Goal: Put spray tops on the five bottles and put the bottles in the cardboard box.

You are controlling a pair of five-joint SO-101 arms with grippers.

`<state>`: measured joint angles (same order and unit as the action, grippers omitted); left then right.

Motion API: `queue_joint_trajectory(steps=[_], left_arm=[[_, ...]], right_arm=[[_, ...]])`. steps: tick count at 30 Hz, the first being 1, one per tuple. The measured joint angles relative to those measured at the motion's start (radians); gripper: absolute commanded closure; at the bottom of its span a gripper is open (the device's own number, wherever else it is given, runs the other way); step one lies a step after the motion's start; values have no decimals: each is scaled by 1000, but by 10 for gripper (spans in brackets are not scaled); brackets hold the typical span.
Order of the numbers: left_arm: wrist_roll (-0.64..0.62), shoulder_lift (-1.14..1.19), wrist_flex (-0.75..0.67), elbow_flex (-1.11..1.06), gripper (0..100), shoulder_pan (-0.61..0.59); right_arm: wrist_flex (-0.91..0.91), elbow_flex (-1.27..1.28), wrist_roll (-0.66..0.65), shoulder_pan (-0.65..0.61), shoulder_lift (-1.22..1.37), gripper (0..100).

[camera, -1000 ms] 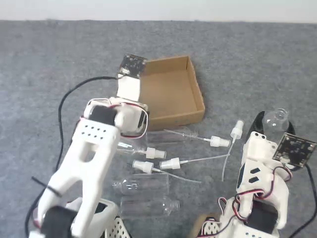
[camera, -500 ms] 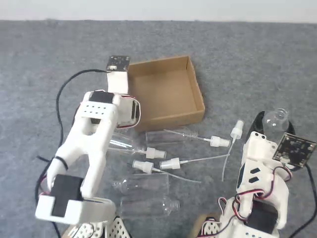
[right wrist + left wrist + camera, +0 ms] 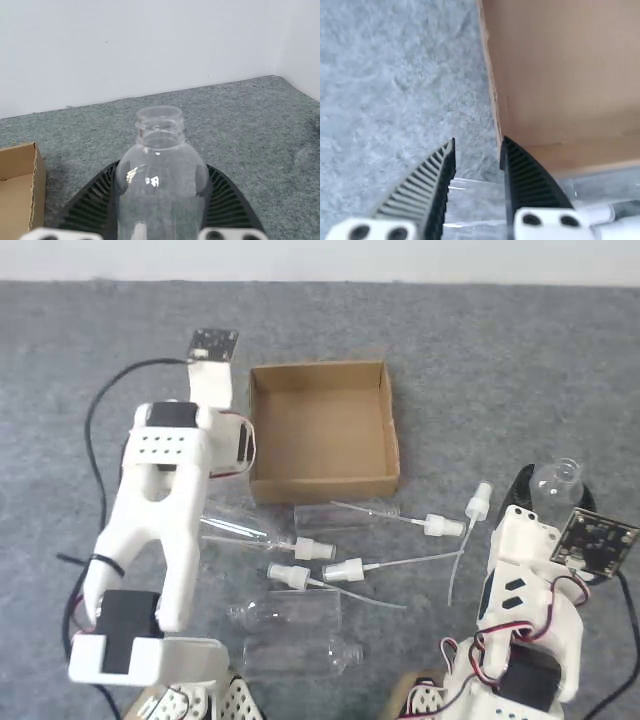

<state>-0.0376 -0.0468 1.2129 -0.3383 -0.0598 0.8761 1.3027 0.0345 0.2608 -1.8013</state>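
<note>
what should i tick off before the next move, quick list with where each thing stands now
1. Grip: ok, the right gripper is shut on an upright bottle.
2. Top on that bottle: not ok, its neck is open.
3. Free arm: ok, the left gripper has its fingers open with nothing between them, beside a corner of the cardboard box.
4. Tops to pick from: ok, several spray tops lie on the carpet in front of the box.
5. Boxing: not ok, four other bottles lie on the carpet.
6. Any lying bottle already capped: cannot tell.
</note>
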Motion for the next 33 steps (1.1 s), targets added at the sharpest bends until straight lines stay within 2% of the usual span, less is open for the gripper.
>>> queue_joint_trajectory(steps=[6,13,22,27,33], left_arm=[[17,2,101,123,863,38],[68,2,227,264,863,195],[186,14,229,284,863,397],[192,48,203,284,863,493],[190,222,141,318,863,586]], right_arm=[[0,0,0,0,0,909],[0,0,0,0,0,909],[0,0,0,0,0,909],[0,0,0,0,0,909],[0,0,0,0,0,909]])
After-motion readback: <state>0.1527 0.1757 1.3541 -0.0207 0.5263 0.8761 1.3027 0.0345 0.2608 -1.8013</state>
